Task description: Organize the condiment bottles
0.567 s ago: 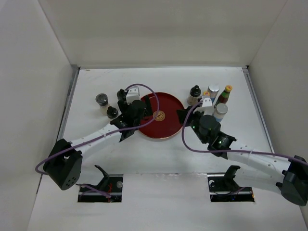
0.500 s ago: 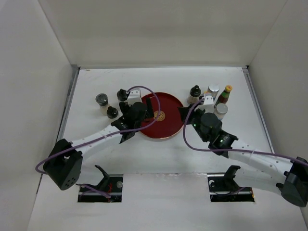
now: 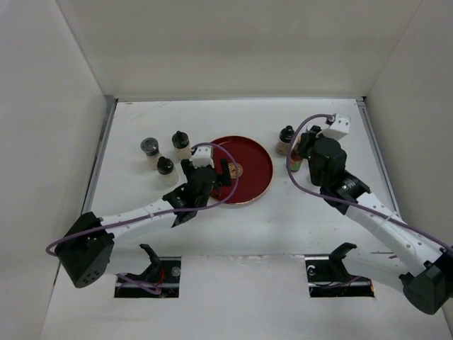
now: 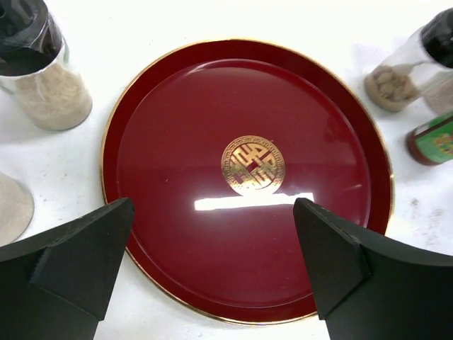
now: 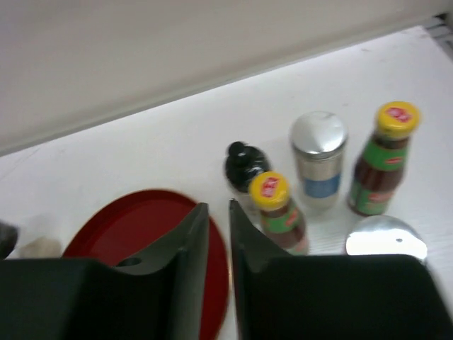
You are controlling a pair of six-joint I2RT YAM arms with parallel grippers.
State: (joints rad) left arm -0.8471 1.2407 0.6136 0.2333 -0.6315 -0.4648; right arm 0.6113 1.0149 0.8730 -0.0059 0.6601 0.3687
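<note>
The round red tray (image 3: 248, 159) lies mid-table. My left gripper (image 3: 221, 174) hangs over its left part, open and empty; its wrist view shows the tray (image 4: 177, 127) between wide-apart fingers (image 4: 212, 205). Left of the tray stand a grey-lidded jar (image 3: 149, 148) and two black-capped bottles (image 3: 181, 140) (image 3: 165, 167). My right gripper (image 3: 306, 147) is shut and empty above the right cluster. In its wrist view (image 5: 218, 205) I see a black-capped bottle (image 5: 245, 164), two yellow-capped sauce bottles (image 5: 276, 202) (image 5: 382, 159), a blue-banded shaker (image 5: 318, 159) and a silver lid (image 5: 386, 237).
White walls close in the table at the back and both sides. In the top view my right wrist hides most of the right cluster; only the black-capped bottle (image 3: 286, 138) and part of a sauce bottle (image 3: 296, 161) show.
My left gripper has drawn back toward the near edge, away from the black-capped bottle left of the tray. My right gripper has moved toward the back right, over the bottle cluster.
</note>
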